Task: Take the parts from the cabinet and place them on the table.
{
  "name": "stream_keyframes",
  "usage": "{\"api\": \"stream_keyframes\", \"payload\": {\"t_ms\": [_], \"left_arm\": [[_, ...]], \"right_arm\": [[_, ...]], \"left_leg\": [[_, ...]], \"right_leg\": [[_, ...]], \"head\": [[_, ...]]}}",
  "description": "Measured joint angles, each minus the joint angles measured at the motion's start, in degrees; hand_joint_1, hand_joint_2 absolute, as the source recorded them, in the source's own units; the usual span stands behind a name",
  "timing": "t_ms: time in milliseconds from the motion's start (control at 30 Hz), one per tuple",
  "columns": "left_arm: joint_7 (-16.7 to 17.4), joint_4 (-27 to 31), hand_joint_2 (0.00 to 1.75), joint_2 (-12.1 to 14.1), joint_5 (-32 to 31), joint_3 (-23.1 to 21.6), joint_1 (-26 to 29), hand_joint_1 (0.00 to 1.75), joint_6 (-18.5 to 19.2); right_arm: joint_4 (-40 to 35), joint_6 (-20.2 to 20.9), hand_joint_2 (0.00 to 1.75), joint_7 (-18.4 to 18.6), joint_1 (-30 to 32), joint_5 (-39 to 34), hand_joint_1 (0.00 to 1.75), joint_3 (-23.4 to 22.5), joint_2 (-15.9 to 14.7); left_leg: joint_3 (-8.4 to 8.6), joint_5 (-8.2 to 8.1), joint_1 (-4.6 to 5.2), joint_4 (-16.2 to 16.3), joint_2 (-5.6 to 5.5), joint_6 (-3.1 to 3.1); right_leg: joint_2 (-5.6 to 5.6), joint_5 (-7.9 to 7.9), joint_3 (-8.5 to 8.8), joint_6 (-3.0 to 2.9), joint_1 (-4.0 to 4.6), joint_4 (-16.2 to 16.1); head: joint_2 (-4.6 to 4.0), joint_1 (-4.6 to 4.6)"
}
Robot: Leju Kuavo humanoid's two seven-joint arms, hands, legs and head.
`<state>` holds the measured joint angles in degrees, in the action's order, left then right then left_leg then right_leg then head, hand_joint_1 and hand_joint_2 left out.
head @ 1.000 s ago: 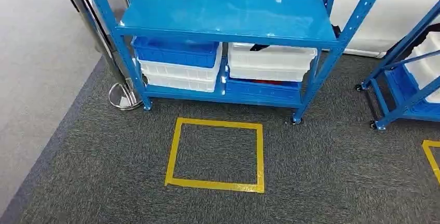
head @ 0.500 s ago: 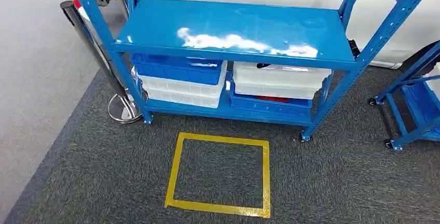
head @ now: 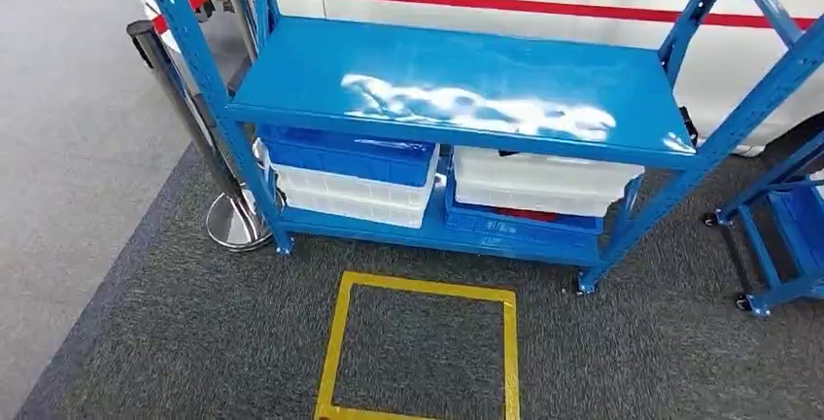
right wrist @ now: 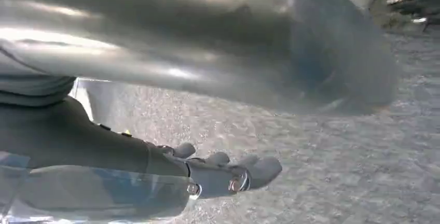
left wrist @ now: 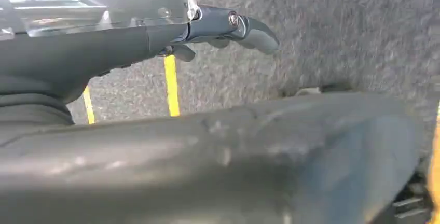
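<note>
Shelf (head: 457, 85) ahead of you is bare on top; the bins sit on the tier below — two stacks, left (head: 345, 177) and right (head: 539, 196), each one blue and two white, six bins in all. Something dark and something red peek from the right stack; whether those are the parts you cannot tell. Both hands hang over the carpet (head: 194, 342) holding nothing, the left hand (left wrist: 228, 27) and right hand (right wrist: 223, 175) with fingers stretched out and loosely apart. Risk, as I judge it: the low tier sits under that overhanging shelf, so a reach from too high could knock an arm on its front edge. One yellow square (head: 423, 352) marks the floor, and two posts stand by the left leg — stopping off the square could leave bins beyond reach.
</note>
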<state>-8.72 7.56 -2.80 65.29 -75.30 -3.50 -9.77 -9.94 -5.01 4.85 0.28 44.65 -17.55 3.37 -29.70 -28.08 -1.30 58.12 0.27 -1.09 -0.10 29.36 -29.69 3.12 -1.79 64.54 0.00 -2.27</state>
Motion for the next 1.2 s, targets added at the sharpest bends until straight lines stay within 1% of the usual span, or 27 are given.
{"api": "stream_keyframes", "payload": {"t_ms": [33, 100, 133, 167, 200, 233, 267, 300, 367, 400, 433, 467, 500, 533, 633, 667, 700, 733, 767, 800, 833, 867, 900, 933, 967, 1133, 1200], "left_arm": [[0.08, 0.00, 0.00, 0.00, 0.02, 0.00, -0.08, 0.00, 0.00], [0.87, 0.00, 0.00, -0.02, 0.02, 0.00, -0.16, 0.00, 0.24], [1.31, 0.00, 0.00, -0.02, -0.02, -0.02, -0.11, 0.00, 0.26], [1.77, 0.00, 0.00, -0.02, -0.11, -0.09, 0.03, 0.00, 0.24], [2.01, 0.00, 0.00, -0.02, -0.20, -0.13, 0.12, 0.00, 0.24], [2.08, 0.00, 0.00, -0.02, -0.46, -0.15, 0.16, 0.00, 0.24], [2.12, 0.00, 0.00, -0.04, -0.50, -0.17, 0.18, 0.00, 0.22], [2.19, 0.00, 0.00, -0.33, -0.52, -0.20, 0.16, 0.00, 0.24], [2.30, 0.00, 0.00, -0.33, -0.68, -0.22, 0.02, 0.00, 0.17], [2.38, 0.00, 0.00, -0.33, -1.01, -0.24, -0.05, 0.00, 0.13], [2.71, 0.00, 0.00, -0.39, -1.27, -0.33, -0.31, 0.00, -0.07], [3.21, 0.00, 0.00, -0.37, -1.86, -0.56, -0.57, 0.00, -0.37], [3.47, 0.00, 0.00, -0.37, -2.14, -0.90, -0.70, 0.00, -0.50], [3.83, 0.00, 0.00, -0.37, -2.38, -1.20, -0.84, 0.00, -0.61], [4.17, 0.00, 0.00, -0.37, -2.49, -1.73, -0.74, 0.00, -0.61], [4.09, 0.00, 0.00, -0.37, -2.56, -1.77, -0.60, 0.00, -0.57], [3.83, 0.00, 0.00, -0.37, -2.88, -1.92, -0.45, 0.00, -0.55], [3.69, 0.00, 0.00, -0.37, -2.91, -2.16, -0.40, 0.00, -0.52], [3.69, 0.00, 0.00, -0.37, -2.93, -2.38, -0.36, 0.00, -0.55], [3.67, 0.00, 0.00, -0.37, -3.02, -2.62, -0.14, 0.00, -0.52], [3.65, 0.00, 0.00, -0.42, -3.06, -2.80, -0.07, 0.00, -0.55], [3.59, 0.00, 0.00, -0.44, -3.06, -2.97, -0.28, 0.00, -0.55], [3.56, 0.00, 0.00, -0.48, -3.06, -3.08, -0.15, 0.00, -0.55], [3.54, 0.00, 0.00, -0.57, -3.04, -3.10, 0.06, 0.00, -0.55], [3.54, 0.00, 0.00, -0.57, -3.00, -3.10, 0.02, 0.00, -0.55], [3.54, 0.00, 0.00, -0.63, -2.97, -3.15, -0.05, 0.00, -0.59], [3.54, 0.00, 0.00, -0.63, -2.97, -3.15, -0.07, 0.00, -0.59]], "right_arm": [[0.00, 0.09, 0.00, 0.00, -0.03, 0.13, 0.00, -0.02, 0.02], [0.00, 0.20, 0.00, -0.22, -0.04, 0.46, 0.00, -0.02, 0.04], [0.00, 0.24, 0.00, -0.22, 0.05, 0.46, 0.00, -0.02, 0.04], [0.00, 0.31, 0.00, -0.17, 0.13, 0.59, 0.00, -0.04, 0.04], [0.00, 0.35, 0.00, -0.17, 0.34, 0.61, 0.00, -0.04, 0.02], [0.00, 0.35, 0.00, -0.17, 0.54, 0.63, 0.00, -0.04, 0.02], [0.00, 0.35, 0.00, -0.17, 0.80, 0.66, 0.00, -0.07, 0.00], [0.09, 0.35, 0.00, -0.17, 1.15, 0.68, 0.00, -0.09, -0.33], [0.09, 0.33, 0.00, -0.15, 0.78, 0.74, 0.00, -0.09, -0.22], [0.04, 0.22, 0.00, -0.17, 0.77, 0.79, 0.00, -0.09, -0.22], [0.04, -0.07, 0.00, -0.15, 0.69, 0.81, 0.00, -0.09, -0.22], [0.04, -0.33, 0.00, -0.17, 0.48, 0.92, 0.00, -0.09, -0.09], [0.04, -0.37, 0.00, -0.17, 0.43, 0.96, 0.00, -0.09, -0.09], [0.04, -0.37, 0.00, -0.17, 0.26, 0.96, 0.00, -0.11, -0.09], [0.04, -0.33, 0.00, -0.15, 0.10, 0.98, 0.00, -0.17, -0.07], [0.04, -0.28, 0.00, -0.13, 0.11, 1.09, 0.00, -0.17, -0.04], [0.04, -0.28, 0.00, -0.13, 0.16, 1.29, 0.00, -0.17, 0.06], [0.04, -0.33, 0.00, -0.13, 0.17, 1.42, 0.00, -0.17, 0.20], [0.04, -0.35, 0.00, -0.13, 0.15, 1.44, 0.00, -0.17, 0.28], [0.04, -0.37, 1.75, -0.13, 0.19, 1.51, 0.00, -0.17, 0.37], [0.07, -0.37, 1.75, -0.17, 0.15, 1.64, 0.00, -0.17, 0.37], [0.05, -0.48, 1.75, -0.35, 0.00, 1.81, 0.00, -0.17, 0.41], [0.04, -0.59, 1.75, -0.75, -0.08, 2.06, 0.00, -0.17, 0.46], [0.04, -0.89, 1.75, -1.18, -0.04, 2.19, 0.00, -0.17, 0.44], [0.05, -1.37, 1.75, -1.18, 0.00, 2.16, 0.00, -0.17, 0.44], [0.04, -2.08, 1.75, -0.81, -0.21, 1.77, 0.00, -0.31, 0.70], [0.04, -2.10, 1.75, -0.79, -0.20, 1.64, 0.00, -0.35, 0.72]], "left_leg": [[0.63, -0.59, 0.12, -0.12, -0.02, -0.25], [1.80, -1.51, 0.45, -0.36, -0.09, -0.51], [2.52, -2.08, 0.60, -0.42, -0.32, -0.57], [3.38, -2.74, 0.76, -0.50, -0.54, -0.59], [4.25, -3.44, 0.93, -0.55, -0.69, -0.59], [5.23, -4.23, 1.14, -0.62, -0.79, -0.57], [6.07, -5.00, 1.25, -0.72, -0.78, -0.57], [7.03, -5.88, 1.46, -0.52, -0.81, -0.42], [8.51, -6.94, 1.24, -1.96, -1.00, 0.40], [9.46, -6.19, 1.33, -1.26, -0.96, 0.64], [8.55, -4.23, 1.45, 0.60, -0.99, 1.09], [6.60, -2.77, 1.40, 4.62, -0.86, 1.27], [4.29, -1.61, 1.40, 8.49, -0.80, 1.29], [1.39, -2.64, 1.27, 12.16, -0.74, 1.40], [-3.72, -11.07, 0.59, 15.74, -0.71, 2.65], [-4.51, -11.46, 0.42, 15.01, -0.69, 2.76], [-4.54, -9.77, 0.25, 12.70, -0.68, 2.90], [-3.94, -6.47, 0.11, 9.14, -0.66, 3.00], [-2.93, -1.91, 0.01, 4.53, -0.62, 3.18], [-2.29, 2.39, -0.04, 0.52, -0.51, 3.14], [-2.73, 0.25, 0.22, 0.67, -0.28, 2.68], [-2.71, -0.42, 0.46, 0.99, -0.23, 2.09], [-2.56, 1.39, 0.47, 0.66, -0.26, 1.63], [-2.34, 2.35, 0.06, 0.55, -0.34, 1.52], [-2.36, 2.20, 0.22, 0.56, -0.32, 1.71], [-2.40, 1.80, 0.59, 0.51, -0.46, 0.94], [-2.40, 1.64, 0.63, 0.51, -0.45, 0.69]], "right_leg": [[0.05, 0.89, -3.01, -0.07, 0.11, 4.19], [0.04, 5.73, -8.69, -0.66, 0.42, 10.46], [0.05, 7.53, -10.37, -0.70, 0.58, 11.07], [0.05, 7.88, -11.03, -0.94, 0.75, 9.70], [0.05, 7.05, -10.88, -1.22, 1.00, 6.89], [0.09, 4.47, -10.34, -1.68, 1.38, 2.82], [0.08, -0.43, -9.89, -2.71, 1.86, -1.24], [0.50, -7.64, -9.81, -3.77, 2.45, -3.62], [0.52, -6.40, -8.40, -3.79, 2.80, -3.61], [0.59, -6.26, -7.58, -4.15, 2.68, -4.28], [0.58, -5.93, -6.31, -4.63, 2.61, -4.99], [0.52, -5.87, -5.27, -4.64, 2.08, -6.26], [0.40, -5.62, -4.52, -5.01, 1.97, -6.83], [0.41, -5.31, -3.93, -5.38, 1.79, -7.19], [0.54, -3.76, -2.16, -5.00, 1.53, -7.32], [0.57, -3.28, -1.58, -4.79, 1.44, -7.32], [0.63, -2.80, -0.92, -4.53, 1.35, -7.29], [0.63, -2.34, -0.31, -4.26, 1.24, -7.23], [0.57, -1.87, 0.26, -3.96, 1.11, -7.13], [0.49, -1.40, 0.46, -3.64, 1.09, -7.07], [0.65, -1.09, 0.86, -3.25, 1.22, -6.63], [0.70, -0.73, 0.48, -2.73, 1.29, -6.71], [0.66, -0.49, 0.58, -2.38, 1.31, -6.72], [0.46, -0.07, 0.75, -3.06, 1.55, -6.34], [0.43, -0.44, 0.69, -4.88, 1.53, -6.44], [0.45, -0.33, 1.02, -4.61, 1.42, -7.23], [0.45, -0.34, 1.16, -3.76, 1.34, -7.54]], "head": [[0.00, 0.07], [0.00, 0.15], [0.00, 0.18], [0.00, 0.15], [0.00, 0.18], [0.00, 0.18], [0.00, 0.18], [0.00, -0.07], [0.00, -0.04], [0.00, 0.04], [0.00, 0.00], [0.00, 0.02], [0.00, -0.04], [0.00, -0.09], [0.00, -0.11], [0.00, -0.07], [0.00, -0.09], [0.00, -0.07], [0.00, -0.09], [0.00, -0.09], [0.00, -0.07], [0.00, -0.04], [0.00, 0.02], [0.00, 0.00], [0.00, 0.00], [0.00, 0.02], [0.00, 0.00]]}}
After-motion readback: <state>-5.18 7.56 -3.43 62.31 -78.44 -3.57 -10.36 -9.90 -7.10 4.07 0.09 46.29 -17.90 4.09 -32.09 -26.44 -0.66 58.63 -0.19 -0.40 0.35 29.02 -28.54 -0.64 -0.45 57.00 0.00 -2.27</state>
